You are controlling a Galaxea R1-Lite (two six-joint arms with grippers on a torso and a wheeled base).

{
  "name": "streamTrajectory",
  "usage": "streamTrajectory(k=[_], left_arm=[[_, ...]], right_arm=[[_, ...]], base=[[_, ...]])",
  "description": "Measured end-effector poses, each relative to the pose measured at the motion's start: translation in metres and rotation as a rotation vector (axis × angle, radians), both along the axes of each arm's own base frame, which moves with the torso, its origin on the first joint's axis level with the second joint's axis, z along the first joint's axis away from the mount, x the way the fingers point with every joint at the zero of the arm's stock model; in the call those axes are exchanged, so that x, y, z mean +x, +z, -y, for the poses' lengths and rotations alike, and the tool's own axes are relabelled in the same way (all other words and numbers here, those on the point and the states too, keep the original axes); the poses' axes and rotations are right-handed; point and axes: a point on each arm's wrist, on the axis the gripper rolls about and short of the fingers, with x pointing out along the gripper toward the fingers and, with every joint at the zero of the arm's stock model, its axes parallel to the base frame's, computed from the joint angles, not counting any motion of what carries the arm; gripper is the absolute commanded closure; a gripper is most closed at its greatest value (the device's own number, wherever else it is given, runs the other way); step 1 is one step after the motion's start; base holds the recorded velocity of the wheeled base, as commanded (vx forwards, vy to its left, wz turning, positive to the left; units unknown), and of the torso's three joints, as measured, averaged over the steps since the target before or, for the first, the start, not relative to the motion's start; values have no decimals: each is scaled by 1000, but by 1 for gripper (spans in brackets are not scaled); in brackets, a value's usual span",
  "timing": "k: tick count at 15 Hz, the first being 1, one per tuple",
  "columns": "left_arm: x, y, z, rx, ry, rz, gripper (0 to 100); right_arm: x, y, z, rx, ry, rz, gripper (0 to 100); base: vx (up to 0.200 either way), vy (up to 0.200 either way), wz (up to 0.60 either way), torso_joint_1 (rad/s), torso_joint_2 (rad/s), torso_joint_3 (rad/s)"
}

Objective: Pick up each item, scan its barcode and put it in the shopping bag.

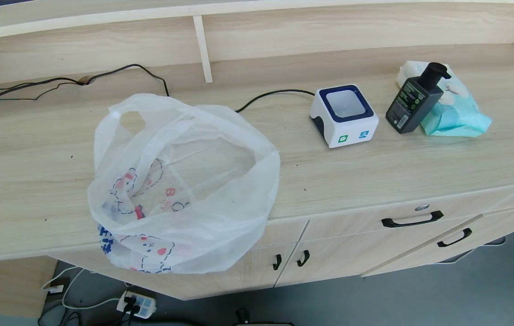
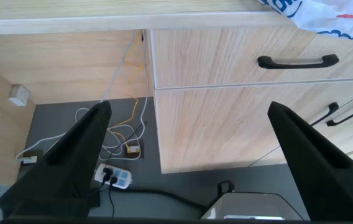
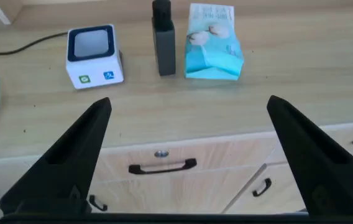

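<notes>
Your left fingers [image 2: 71, 155] and right fingers [image 3: 68, 158] gape empty, yet a clumsy nudge may topple the tall dark plastic pump bottle [image 1: 413, 106] standing beside the teal tissue pack [image 1: 458, 120].

Likely shop checkout: barcode scanner [image 1: 343, 115], counter [image 1: 374, 167].

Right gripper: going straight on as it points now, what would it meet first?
Likely the dark pump bottle or the teal tissue pack beside it; the open right gripper aims there, though depth is unclear.

wooden counter [image 1: 374, 172] | black cable [image 1: 85, 80] | drawer handle [image 1: 412, 222] | floor power strip [image 1: 138, 304]
</notes>
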Motion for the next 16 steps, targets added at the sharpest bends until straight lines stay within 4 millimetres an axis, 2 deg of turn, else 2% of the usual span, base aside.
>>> streamTrajectory(k=[2,4,5,7,9,11,13,16], left_arm=[[0,0,0,-1,0,1,0],[0,0,0,-2,0,2,0],[0,0,0,-2,0,3,0],[0,0,0,-1,-1,3,0],[0,0,0,-1,-1,2,0],[0,0,0,-1,0,2,0],[0,0,0,-2,0,3,0],[0,0,0,-2,0,3,0]], right_arm=[[52,27,0,44,13,106,0],[112,43,1,59,60,234,0],[139,45,3,45,107,297,0],[181,31,6,25,175,306,0],[213,15,8,18,196,285,0],[237,1,8,8,224,268,0],[253,-11,9,-5,247,235,0],[271,-16,9,-34,260,235,0]], base=[[0,0,0,0,0,0],[0,0,0,0,0,0],[0,0,0,0,0,0],[0,0,0,0,0,0],[0,0,0,0,0,0],[0,0,0,0,0,0],[0,0,0,0,0,0],[0,0,0,0,0,0]])
